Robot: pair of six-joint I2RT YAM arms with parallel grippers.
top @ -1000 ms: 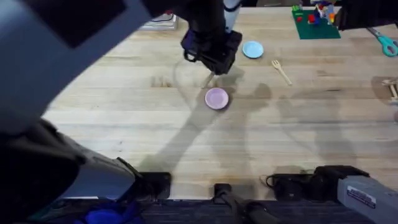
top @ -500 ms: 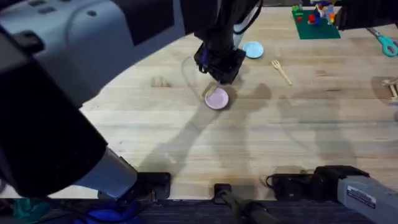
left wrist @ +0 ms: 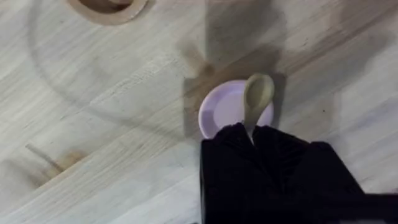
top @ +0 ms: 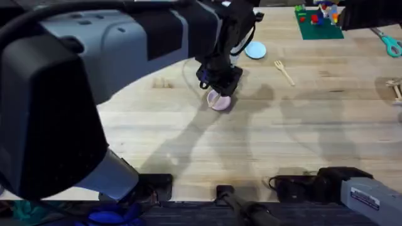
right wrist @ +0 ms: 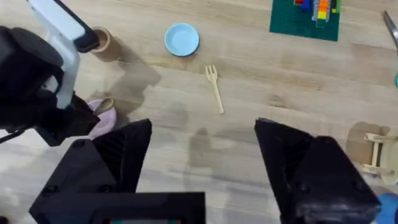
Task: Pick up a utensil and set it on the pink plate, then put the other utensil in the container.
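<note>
My left gripper (top: 220, 85) hangs right over the pink plate (top: 218, 101) and is shut on the handle of the wooden spoon (left wrist: 256, 97). The spoon's bowl lies over the pink plate (left wrist: 224, 111); I cannot tell if it touches. The wooden fork (top: 284, 71) lies flat on the table to the right, near the light-blue plate (top: 255, 50). The brown container (right wrist: 102, 40) stands behind the pink plate (right wrist: 104, 121), left of the blue plate (right wrist: 181, 39). My right gripper (right wrist: 204, 134) is open and held high, with the fork (right wrist: 214, 87) ahead of it.
A green baseplate (top: 319, 24) with coloured bricks sits at the back right. Teal scissors (top: 391, 44) and a small wooden piece (right wrist: 373, 152) lie at the right edge. The left arm spans the table's left half. Bare wood lies in front of the pink plate.
The left gripper has carried the spoon down over the pink plate. The fork and the right arm have not moved.
</note>
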